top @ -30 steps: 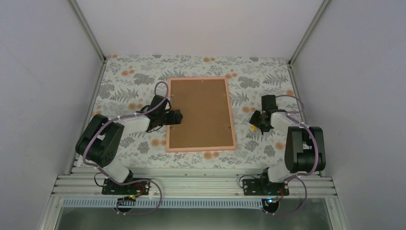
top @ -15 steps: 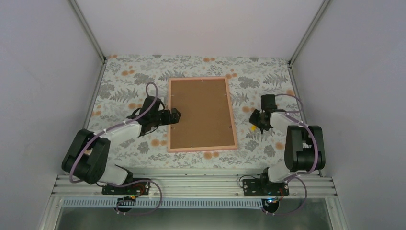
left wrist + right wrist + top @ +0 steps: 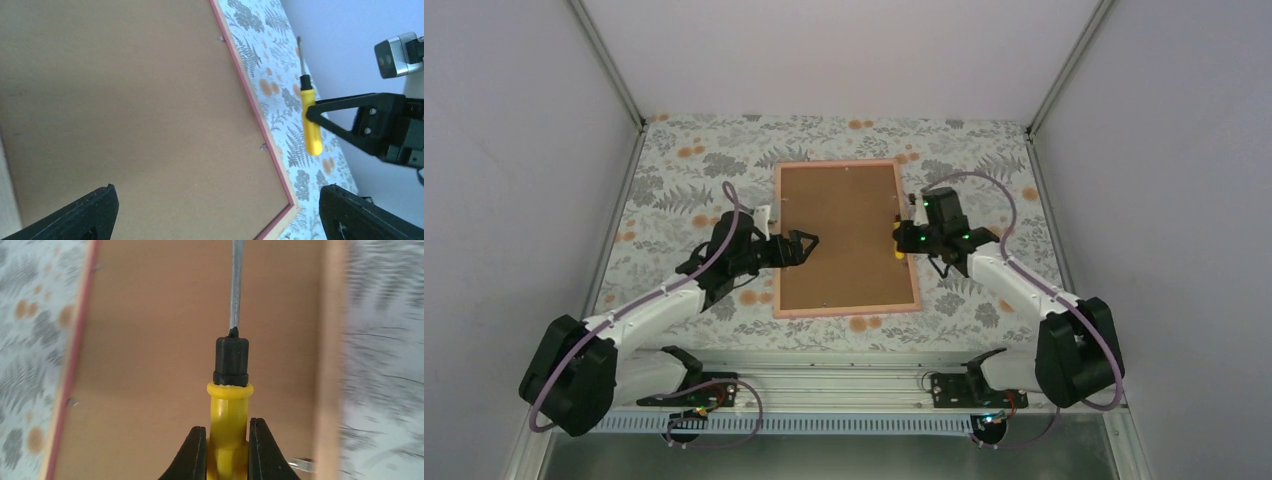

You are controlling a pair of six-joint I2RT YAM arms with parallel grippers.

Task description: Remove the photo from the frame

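The right tool has been brought inward to the frame [image 3: 844, 311] since a second ago.
The left tool [image 3: 809, 243] is spread wide, holding nothing, above the left part of the brown panel [image 3: 844, 215]. The right tool [image 3: 227, 439] is clamped on a yellow screwdriver [image 3: 229, 405] at the frame's right edge, with the shaft held over the panel. The frame is laid back-up mid-tabletop [image 3: 684, 170]; the photo is hidden.

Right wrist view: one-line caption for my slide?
Right end effector grips a yellow screwdriver, shaft over the brown backing panel.
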